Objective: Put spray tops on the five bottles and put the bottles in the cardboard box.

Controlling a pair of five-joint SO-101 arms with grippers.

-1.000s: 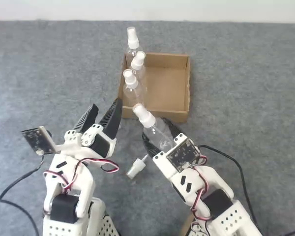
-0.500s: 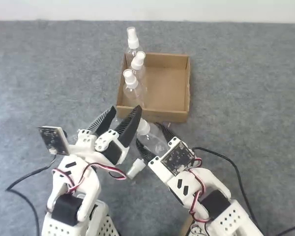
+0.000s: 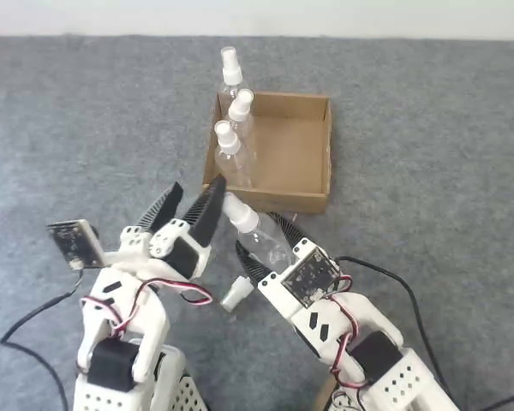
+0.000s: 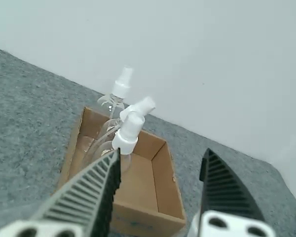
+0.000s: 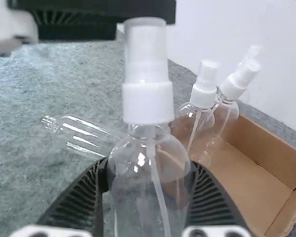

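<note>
Since the capped bottle [image 5: 138, 160] is probably light, slick plastic, the right gripper [image 5: 149, 173] clamps its body; the left gripper [image 4: 162, 154] has its jaws apart.

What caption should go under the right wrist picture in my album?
Right claw holds a spray-topped bottle near the cardboard box.
</note>
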